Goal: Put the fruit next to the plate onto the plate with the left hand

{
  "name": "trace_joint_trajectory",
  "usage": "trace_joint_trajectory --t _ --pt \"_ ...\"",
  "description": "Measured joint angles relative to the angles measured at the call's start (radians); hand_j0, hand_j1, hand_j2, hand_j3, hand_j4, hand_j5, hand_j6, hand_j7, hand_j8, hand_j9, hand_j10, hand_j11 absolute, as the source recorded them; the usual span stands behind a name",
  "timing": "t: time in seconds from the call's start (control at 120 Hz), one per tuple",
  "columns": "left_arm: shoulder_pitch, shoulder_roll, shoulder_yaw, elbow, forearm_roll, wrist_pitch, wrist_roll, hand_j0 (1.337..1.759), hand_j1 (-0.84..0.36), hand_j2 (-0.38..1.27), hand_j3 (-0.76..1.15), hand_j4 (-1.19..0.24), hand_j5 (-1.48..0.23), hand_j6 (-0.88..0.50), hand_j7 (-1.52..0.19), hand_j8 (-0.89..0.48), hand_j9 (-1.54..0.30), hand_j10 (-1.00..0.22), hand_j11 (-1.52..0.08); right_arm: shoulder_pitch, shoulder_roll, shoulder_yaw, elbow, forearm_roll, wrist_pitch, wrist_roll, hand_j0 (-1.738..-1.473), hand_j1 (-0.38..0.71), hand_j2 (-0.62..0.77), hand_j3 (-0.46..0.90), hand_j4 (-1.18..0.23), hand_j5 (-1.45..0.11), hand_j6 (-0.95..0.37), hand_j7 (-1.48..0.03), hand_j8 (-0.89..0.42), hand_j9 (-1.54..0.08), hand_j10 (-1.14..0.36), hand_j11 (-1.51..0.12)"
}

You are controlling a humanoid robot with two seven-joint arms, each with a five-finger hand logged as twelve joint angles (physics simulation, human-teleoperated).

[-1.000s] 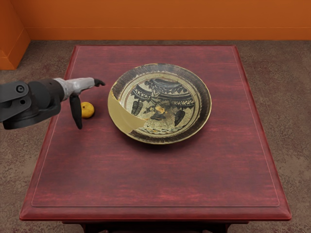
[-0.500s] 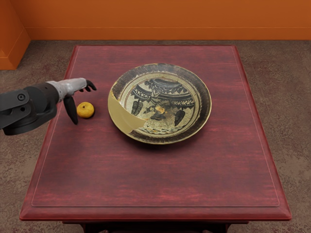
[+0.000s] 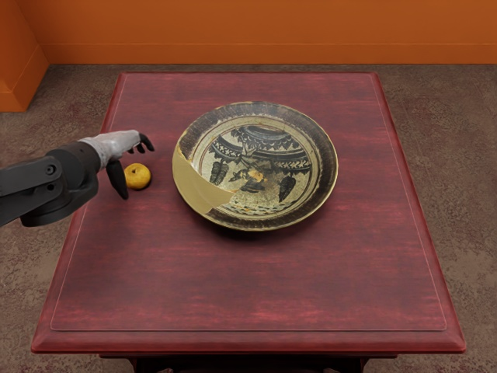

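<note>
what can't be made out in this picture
Head view: whether the left robot hand touches the orange fruit; one slanted view gives no depth.
The fruit's kind: too small to tell.
Left arm: cut off by the left edge.
Right arm: out of view.

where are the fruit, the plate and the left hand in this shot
fruit (image 3: 137, 176), head view, middle of its orange skin
plate (image 3: 329, 159), head view, dark rim on its right side
left hand (image 3: 116, 146), head view, grey middle of the hand, just left of the fruit
</note>
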Motion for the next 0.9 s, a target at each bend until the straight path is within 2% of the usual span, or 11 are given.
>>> trace_joint_trajectory --t 0.292,0.9 --pt "0.035 -0.020 0.002 0.015 0.055 0.091 0.000 1.658 -0.09 0.08 0.00 -0.37 -0.48 -0.37 -0.48 -0.37 -0.48 -0.37 -0.48 0.000 0.000 0.000 0.000 -0.001 0.000 0.000 -1.658 -0.35 0.00 0.00 0.00 0.00 0.00 0.00 0.00 0.00 0.00 0.00" --pt "0.038 -0.054 0.051 0.019 0.081 0.140 0.000 1.658 -0.12 0.08 0.00 -0.39 -0.51 -0.39 -0.51 -0.39 -0.51 -0.39 -0.51 0.000 0.000 -0.001 -0.001 -0.001 0.000 0.000 -1.658 -0.35 0.00 0.00 0.00 0.00 0.00 0.00 0.00 0.00 0.00 0.00"
